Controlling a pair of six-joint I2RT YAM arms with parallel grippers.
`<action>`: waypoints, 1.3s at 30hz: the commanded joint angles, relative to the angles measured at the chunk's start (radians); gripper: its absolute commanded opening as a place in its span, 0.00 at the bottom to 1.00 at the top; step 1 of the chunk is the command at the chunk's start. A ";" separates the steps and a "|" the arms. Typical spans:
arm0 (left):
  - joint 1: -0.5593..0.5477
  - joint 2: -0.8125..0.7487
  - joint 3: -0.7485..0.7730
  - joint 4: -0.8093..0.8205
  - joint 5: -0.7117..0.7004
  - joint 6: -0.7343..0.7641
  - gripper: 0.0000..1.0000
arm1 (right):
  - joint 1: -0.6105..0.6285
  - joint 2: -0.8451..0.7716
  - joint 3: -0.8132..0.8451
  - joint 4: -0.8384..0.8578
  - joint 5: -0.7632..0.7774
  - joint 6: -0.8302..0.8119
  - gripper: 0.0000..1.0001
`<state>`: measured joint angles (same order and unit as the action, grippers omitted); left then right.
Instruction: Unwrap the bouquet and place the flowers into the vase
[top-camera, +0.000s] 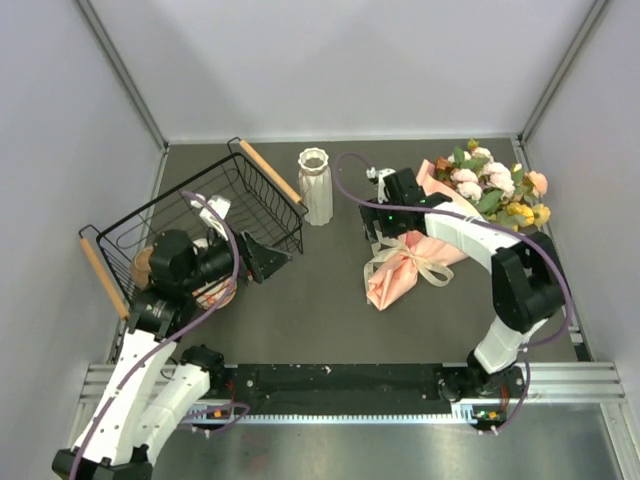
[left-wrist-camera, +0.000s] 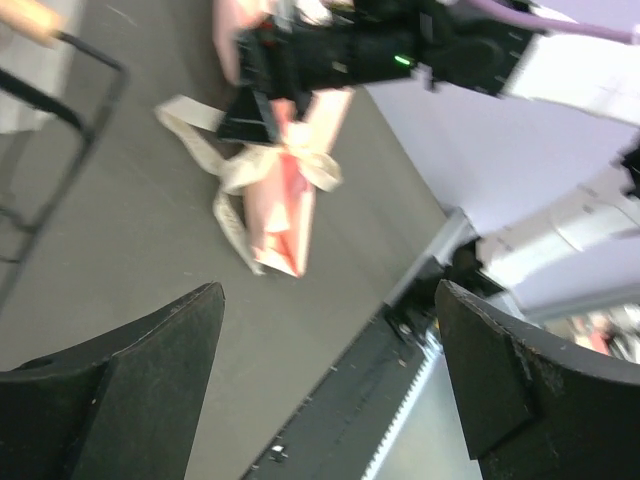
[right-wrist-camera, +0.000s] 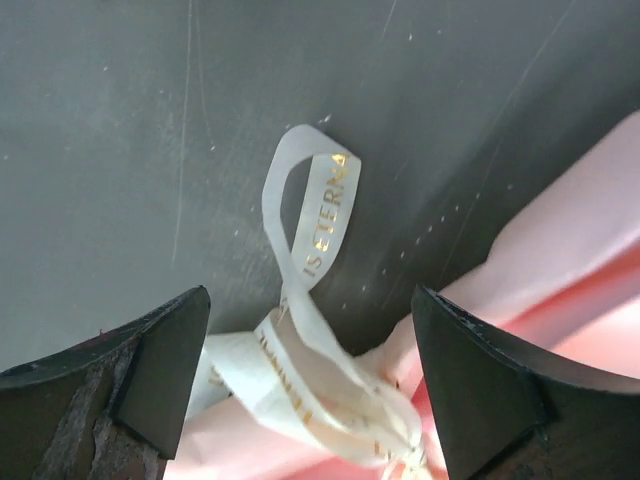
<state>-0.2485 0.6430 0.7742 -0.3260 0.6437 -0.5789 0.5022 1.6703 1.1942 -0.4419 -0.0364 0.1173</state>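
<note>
The bouquet (top-camera: 392, 283) lies wrapped on the worktop (top-camera: 320, 300) at 3 o'clock from the vase (top-camera: 314, 187), with the right end effector (right-wrist-camera: 310, 297) spread apart over its ribbon (right-wrist-camera: 322, 215) and the left end effector (left-wrist-camera: 330, 290) apart and empty.

The vase (top-camera: 314, 185) stands between the basket (top-camera: 272, 214) and the bouquet (top-camera: 396, 280).

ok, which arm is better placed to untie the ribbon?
Right. Its jaws stand open directly above the ribbon on the bouquet; the left arm is by the wire basket, away from it.
</note>
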 joint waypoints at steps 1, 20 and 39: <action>-0.139 0.029 -0.027 0.153 0.039 -0.084 0.93 | 0.009 0.069 0.067 0.112 0.021 -0.077 0.82; -0.610 0.536 0.092 0.318 -0.322 0.123 0.80 | 0.010 -0.461 -0.203 0.157 0.095 0.172 0.00; -0.612 0.825 0.262 0.447 -0.285 0.060 0.93 | 0.009 -0.635 -0.216 0.112 0.047 0.234 0.00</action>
<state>-0.8581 1.4166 0.9527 0.0399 0.3054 -0.5030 0.5041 1.0199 0.9730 -0.3664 0.0406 0.3172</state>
